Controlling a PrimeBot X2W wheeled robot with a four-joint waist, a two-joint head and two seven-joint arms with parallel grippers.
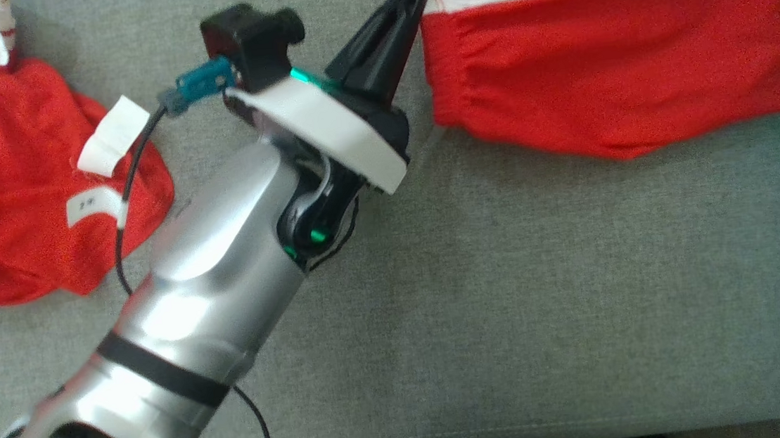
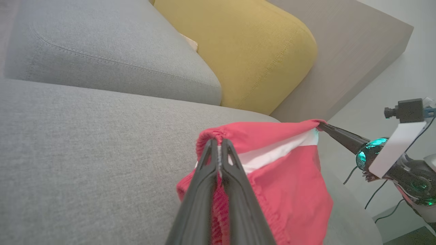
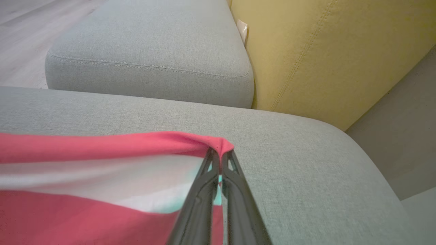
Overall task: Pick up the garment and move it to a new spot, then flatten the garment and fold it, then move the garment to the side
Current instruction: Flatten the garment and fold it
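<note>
Red garment point(image 1: 631, 71) clamped by left gripper point(image 2: 219, 142), right gripper point(image 3: 220, 153).

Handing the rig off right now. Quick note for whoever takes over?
Left gripper: shut on one top corner of the red garment.
Right gripper: shut on the other corner.
The garment is stretched between them over the grey sofa seat. A second red garment lies heaped on the seat to the left.
Done: garment picked up.
Left: set it down at the new spot, flatten, fold, move aside.
</note>
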